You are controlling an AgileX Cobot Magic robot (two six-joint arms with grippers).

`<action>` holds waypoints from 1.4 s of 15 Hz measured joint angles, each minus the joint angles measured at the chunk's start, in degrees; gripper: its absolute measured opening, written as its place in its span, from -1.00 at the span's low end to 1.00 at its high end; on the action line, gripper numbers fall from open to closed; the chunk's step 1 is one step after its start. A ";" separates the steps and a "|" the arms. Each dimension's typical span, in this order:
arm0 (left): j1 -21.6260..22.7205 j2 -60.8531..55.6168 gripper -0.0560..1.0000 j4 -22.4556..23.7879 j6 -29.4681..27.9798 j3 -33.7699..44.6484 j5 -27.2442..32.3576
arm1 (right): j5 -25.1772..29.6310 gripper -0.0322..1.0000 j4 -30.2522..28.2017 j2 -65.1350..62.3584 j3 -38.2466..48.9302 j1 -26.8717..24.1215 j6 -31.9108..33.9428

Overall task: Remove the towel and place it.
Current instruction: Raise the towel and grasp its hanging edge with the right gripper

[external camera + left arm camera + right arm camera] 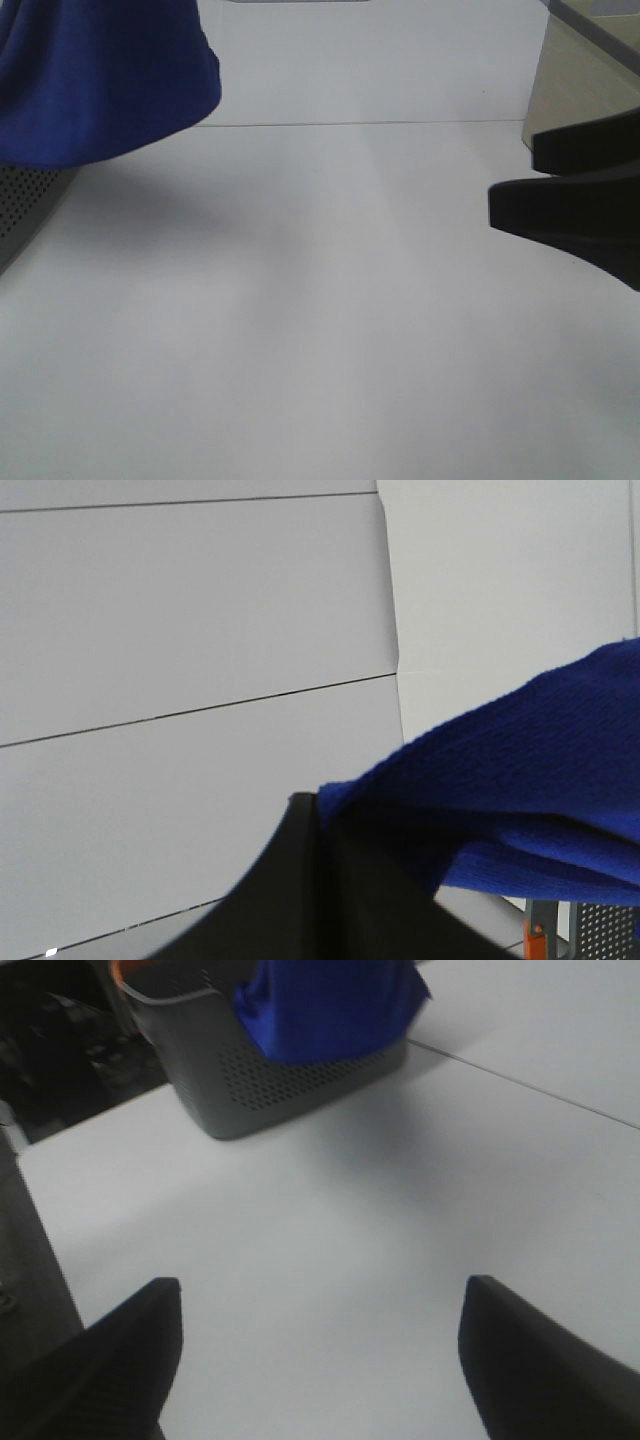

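Left gripper (312, 805) sits closest: my two black fingers are pressed together on an edge of the towel (520, 800), which bulges out from the tips to one side. Most of the cloth hangs below this gripper, over the grey perforated basket (250, 1100). Whether its lower end lies inside the basket is hidden. Right gripper (322, 1285) is spread wide and holds nothing, well above the table (330, 1190), with basket and towel well ahead of it.

Hazards, as I judge them:
1. Grip slip. Only a small fold is pinched, so the weight of the hanging cloth could pull it free.
2. Snag. A low end could catch the basket rim and drag or tip the basket.
3. Crumpled placement. With a one-point hold the cloth may land bunched, unless my right gripper comes in to take a second corner.
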 joint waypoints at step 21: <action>-12.66 -0.06 -0.89 -1.15 2.98 -0.06 7.85 | 20.51 0.51 8.65 56.32 -41.14 22.17 -23.78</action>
